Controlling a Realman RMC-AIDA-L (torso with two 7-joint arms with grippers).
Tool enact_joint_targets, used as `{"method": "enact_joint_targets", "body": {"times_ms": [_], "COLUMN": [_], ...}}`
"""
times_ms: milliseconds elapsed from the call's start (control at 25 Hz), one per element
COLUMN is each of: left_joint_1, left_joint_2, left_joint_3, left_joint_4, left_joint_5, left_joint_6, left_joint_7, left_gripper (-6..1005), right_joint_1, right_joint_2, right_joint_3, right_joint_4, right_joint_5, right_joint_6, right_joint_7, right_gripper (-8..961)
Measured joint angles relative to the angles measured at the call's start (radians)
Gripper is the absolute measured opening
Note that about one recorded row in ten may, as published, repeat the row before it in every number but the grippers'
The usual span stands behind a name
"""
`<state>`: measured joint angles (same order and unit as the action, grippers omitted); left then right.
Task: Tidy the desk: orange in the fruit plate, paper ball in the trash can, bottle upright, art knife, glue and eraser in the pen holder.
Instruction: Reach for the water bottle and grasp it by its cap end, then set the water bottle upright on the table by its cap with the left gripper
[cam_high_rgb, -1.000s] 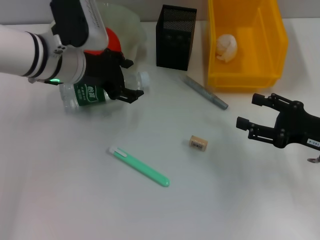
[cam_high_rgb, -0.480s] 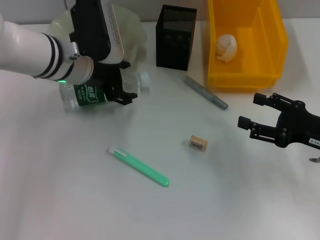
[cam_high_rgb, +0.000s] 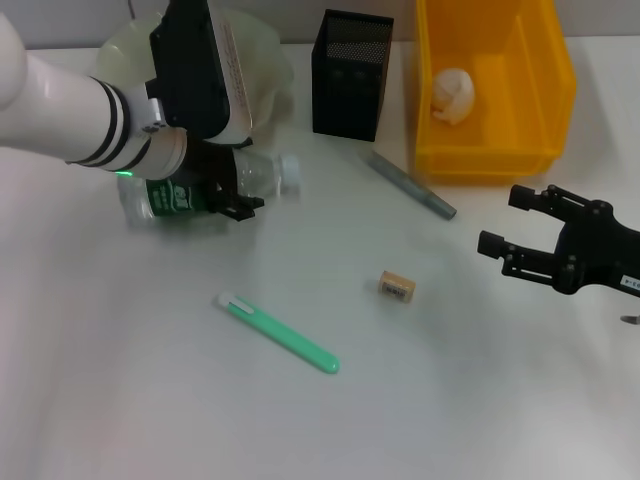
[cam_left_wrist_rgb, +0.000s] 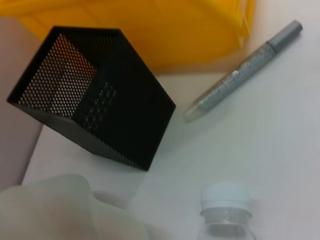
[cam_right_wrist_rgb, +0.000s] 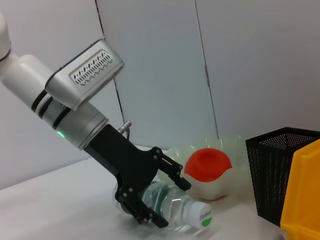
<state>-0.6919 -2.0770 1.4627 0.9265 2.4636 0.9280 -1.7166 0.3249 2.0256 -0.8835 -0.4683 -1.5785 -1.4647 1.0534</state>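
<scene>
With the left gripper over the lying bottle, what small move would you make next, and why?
Probably close the left gripper on the bottle: the bottle lies on its side and the open fingers already straddle its clear body near the cap, so gripping comes before tipping it upright.

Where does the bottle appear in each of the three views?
Head view: the bottle lies on its side under the left gripper.
Left wrist view: only its cap and neck show.
Right wrist view: it lies between the open fingers.
Shared landmark: the pen holder.

Pen holder (cam_high_rgb: 350, 75) close beside bottle (cam_high_rgb: 258, 176)
</scene>
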Motion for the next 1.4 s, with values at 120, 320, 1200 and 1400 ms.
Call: {"method": "enact_joint_targets", "body": {"times_ms": [120, 320, 1200, 1400], "left_joint_1": [0.01, 0.03, 0.013, 0.018], "left_joint_2": [-0.001, -0.002, -0.003, -0.003], "left_joint_3": [0.039, 0.109, 0.261, 0.267], "left_joint_4": [0.031, 0.075, 0.075, 0.113], "left_joint_5": [0.003, -0.002, 0.056, 0.061], "left_joint_6": [0.006, 0.007, -0.032, -0.019], "left_joint_7": [-0.032, -0.057, -0.137, -0.151], "left_gripper": [809, 810, 760, 554], "right_joint_1": [0.0, 0.0, 0.005, 0.005], "right_joint_2": [0.0, 0.0, 0.001, 0.001], "right_joint_3": [0.0, -0.003, 0.0, 0.0], "right_joint_4": [-0.001, -0.001, -0.001, -0.002], "right_joint_5": [0.0, 0.0, 0.0, 0.0], "right_joint_6": [0.0, 0.0, 0.0, 0.0], "right_joint_7": [0.0, 0.002, 0.002, 0.002], "right_gripper": [827, 827, 827, 827]}}
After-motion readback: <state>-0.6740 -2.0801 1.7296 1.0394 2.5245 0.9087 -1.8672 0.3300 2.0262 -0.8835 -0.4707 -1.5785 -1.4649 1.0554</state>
